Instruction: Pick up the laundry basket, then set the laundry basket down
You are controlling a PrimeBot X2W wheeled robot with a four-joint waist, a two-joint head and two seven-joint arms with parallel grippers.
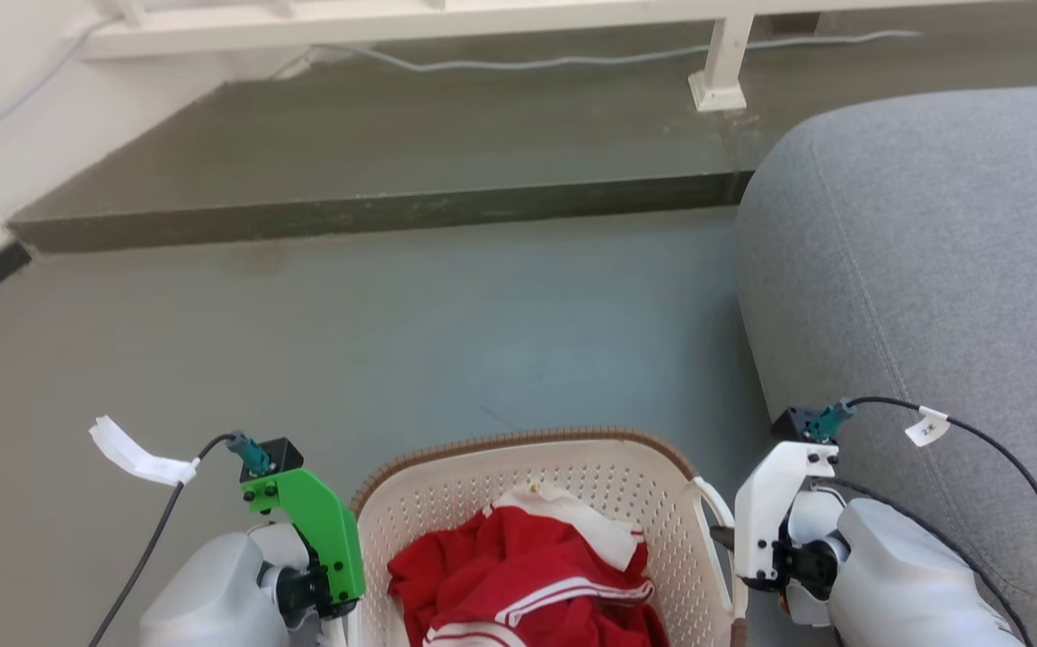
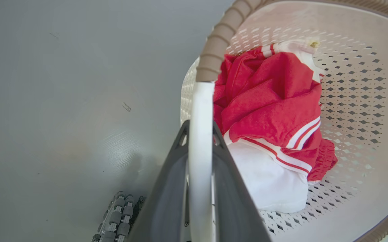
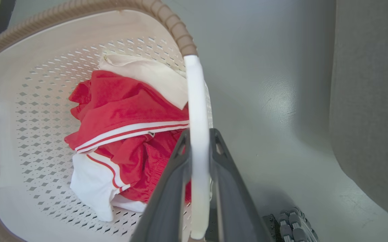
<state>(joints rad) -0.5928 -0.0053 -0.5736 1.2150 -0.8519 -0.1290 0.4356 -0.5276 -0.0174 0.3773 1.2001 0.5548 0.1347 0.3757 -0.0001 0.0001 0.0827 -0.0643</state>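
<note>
The laundry basket is cream-white and perforated with a brown woven-look rim, low in the head view between my two arms. Red and white clothes lie inside it. My left gripper is shut on the basket's white left handle, its dark fingers clamping the bar from both sides. On the other side, my right gripper is shut on the white right handle. In the head view, the left gripper and right gripper sit at the basket's sides. Whether the basket's base touches the floor is hidden.
A grey sofa stands close on the right, just beyond my right arm. Ahead, a raised dark step crosses the floor, with a white post and a cable on it. Open grey floor lies between. My base's wheels show below.
</note>
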